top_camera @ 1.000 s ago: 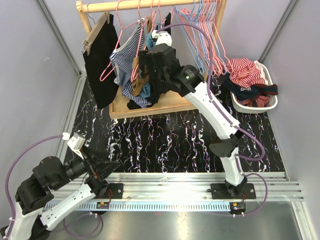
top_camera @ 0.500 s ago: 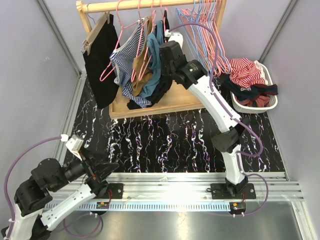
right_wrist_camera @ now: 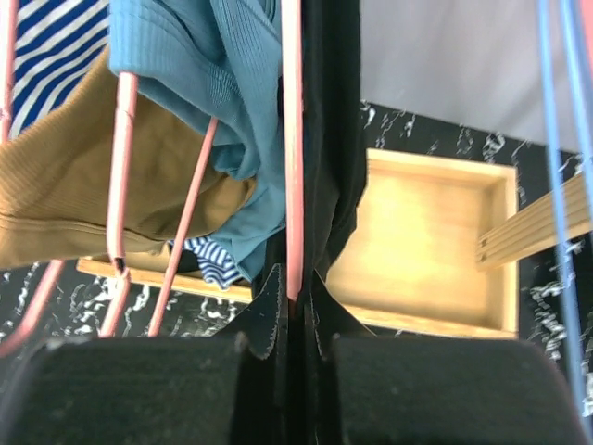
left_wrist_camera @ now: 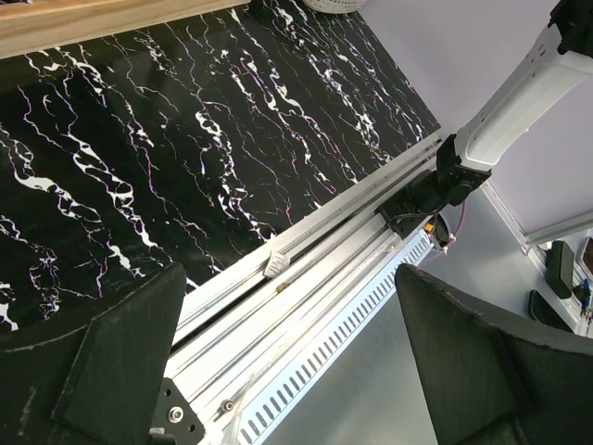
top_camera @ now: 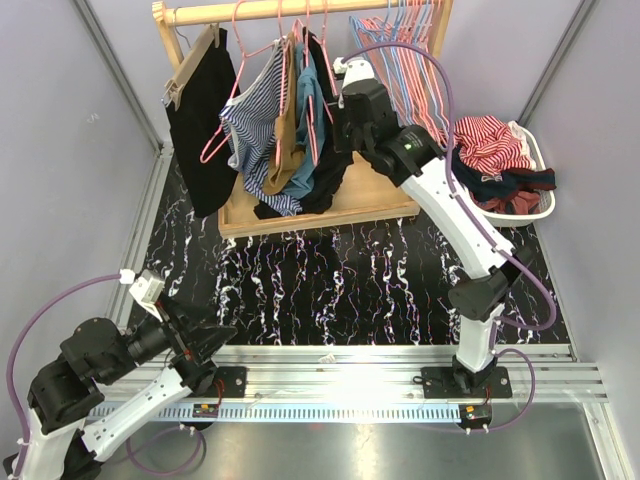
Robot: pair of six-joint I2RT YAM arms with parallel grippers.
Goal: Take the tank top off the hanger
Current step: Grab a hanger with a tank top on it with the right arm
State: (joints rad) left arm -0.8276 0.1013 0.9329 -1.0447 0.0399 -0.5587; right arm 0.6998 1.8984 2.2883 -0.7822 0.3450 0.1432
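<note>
A black tank top (top_camera: 328, 172) (right_wrist_camera: 335, 139) hangs on a pink wire hanger (top_camera: 311, 112) (right_wrist_camera: 292, 139) on the wooden rack's rail (top_camera: 250, 12). My right gripper (top_camera: 336, 128) (right_wrist_camera: 295, 298) is shut, pinching that hanger's wire, with black fabric pressed in beside it. Just left of it hang a blue top (right_wrist_camera: 204, 56), a brown top (right_wrist_camera: 74, 195) and a blue-white striped top (top_camera: 250, 120). My left gripper (top_camera: 213, 336) (left_wrist_camera: 287, 272) stands open and holds nothing, high over the aluminium rail at the table's near edge.
A black garment (top_camera: 200, 120) on a wooden hanger hangs at the rack's left end. Several bare pink and blue hangers (top_camera: 400, 50) crowd the right end. The rack's wooden base (top_camera: 375, 198) lies below. A white basket (top_camera: 535, 210) of clothes sits at the right.
My right gripper has closed from wide open onto the pink hanger and shifted right; the hanging clothes swung right with it. The left arm stayed still.
</note>
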